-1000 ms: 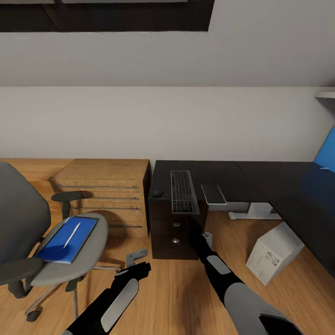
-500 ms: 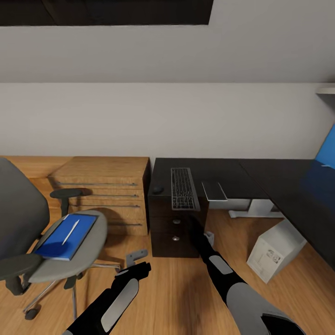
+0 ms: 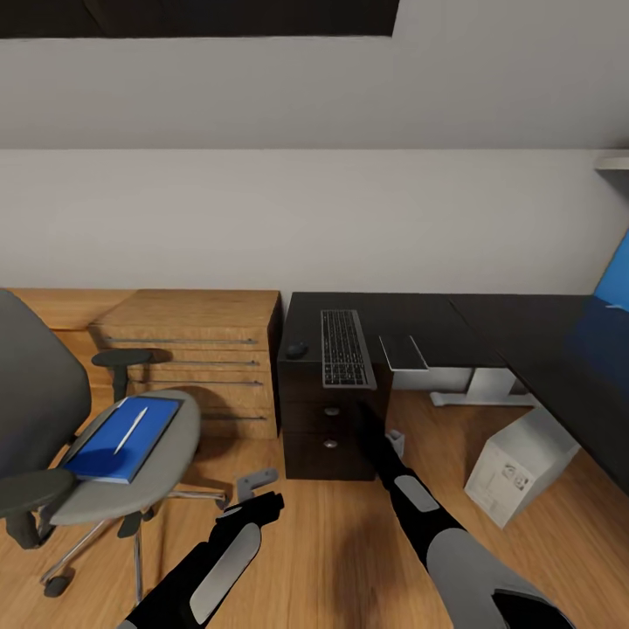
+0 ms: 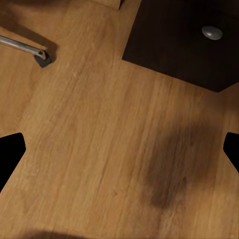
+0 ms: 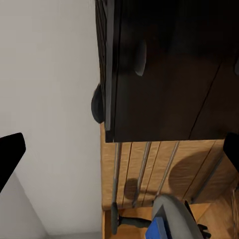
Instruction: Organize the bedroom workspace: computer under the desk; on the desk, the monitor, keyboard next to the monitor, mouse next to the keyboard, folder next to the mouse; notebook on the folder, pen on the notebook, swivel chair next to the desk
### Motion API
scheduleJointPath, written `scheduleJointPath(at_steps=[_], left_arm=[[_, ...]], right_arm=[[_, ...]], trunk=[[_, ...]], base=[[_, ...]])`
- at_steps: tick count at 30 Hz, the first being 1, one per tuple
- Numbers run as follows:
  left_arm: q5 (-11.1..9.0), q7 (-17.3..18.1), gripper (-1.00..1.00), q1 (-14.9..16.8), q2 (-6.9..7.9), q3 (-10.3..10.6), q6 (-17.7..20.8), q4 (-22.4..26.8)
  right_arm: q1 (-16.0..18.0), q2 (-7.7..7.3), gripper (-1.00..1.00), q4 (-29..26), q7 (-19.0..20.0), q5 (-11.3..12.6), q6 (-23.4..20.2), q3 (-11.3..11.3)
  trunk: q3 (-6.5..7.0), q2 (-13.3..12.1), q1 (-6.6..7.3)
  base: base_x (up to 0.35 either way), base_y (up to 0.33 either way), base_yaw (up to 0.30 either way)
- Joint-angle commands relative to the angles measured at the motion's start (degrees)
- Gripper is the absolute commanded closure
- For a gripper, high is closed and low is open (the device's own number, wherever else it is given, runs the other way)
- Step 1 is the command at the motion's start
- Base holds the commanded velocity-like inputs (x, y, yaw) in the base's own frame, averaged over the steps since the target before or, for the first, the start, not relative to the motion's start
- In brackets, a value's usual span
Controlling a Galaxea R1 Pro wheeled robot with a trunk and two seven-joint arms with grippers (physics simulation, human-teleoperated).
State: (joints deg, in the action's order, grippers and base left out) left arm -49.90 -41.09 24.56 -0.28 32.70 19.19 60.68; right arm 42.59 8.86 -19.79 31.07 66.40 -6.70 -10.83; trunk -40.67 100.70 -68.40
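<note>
Against the pale grey wall, the black worktop (image 3: 411,316) stands on wood plank floor (image 3: 332,542); both end effectors gape, holding nothing.

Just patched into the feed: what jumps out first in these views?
The bright blue folder with the white pen on it lies on the swivel chair seat at left. Ahead, the keyboard and mouse sit on the black desk; the pale computer stands on the floor at right.

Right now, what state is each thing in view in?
keyboard: flat on the desk
mouse: on desk, beside keyboard
folder: on swivel chair seat
pen: lying on folder
notebook: flat on desk
computer: on floor, upright
drawers: closed
left gripper: open, empty
</note>
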Motion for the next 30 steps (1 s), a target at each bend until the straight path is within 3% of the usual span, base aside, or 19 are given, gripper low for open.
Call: scheduleJointPath(at_steps=[1,5,14,21,30], left_arm=[[-0.26,-0.39,-1.0,0.05,0.02,0.2,0.14,0.09],[-0.21,-0.39,-1.0,0.04,0.09,2.02,0.09,0.13],[-0.13,-0.39,-1.0,-0.01,0.21,2.88,0.06,1.42],[-0.18,-0.31,-1.0,-0.04,0.61,5.35,0.06,5.0],[-0.19,-0.3,-1.0,-0.04,0.64,5.44,0.06,5.06]], right_arm=[[0.03,-0.03,-1.0,-0.02,0.16,0.59,-0.59,-0.25],[0.03,-0.23,-1.0,-0.14,0.14,0.58,-0.59,-0.18],[0.03,-0.31,-1.0,-0.23,0.36,0.68,-0.86,-0.15],[0.03,-0.33,-1.0,-0.25,0.33,0.67,-0.87,-0.17],[0.03,-0.33,-1.0,-0.17,-0.01,0.66,-0.94,-0.24]], trunk=[[-0.05,0.03,0.01],[-0.05,0.03,0.01],[-0.05,0.03,0.01],[-0.05,0.03,0.01],[-0.05,0.03,0.01]], base=[[0.0,0.0,0.0],[0.0,0.0,0.0],[0.0,0.0,0.0],[0.085,0.0,0.0],[0.137,0.0,0.0]])
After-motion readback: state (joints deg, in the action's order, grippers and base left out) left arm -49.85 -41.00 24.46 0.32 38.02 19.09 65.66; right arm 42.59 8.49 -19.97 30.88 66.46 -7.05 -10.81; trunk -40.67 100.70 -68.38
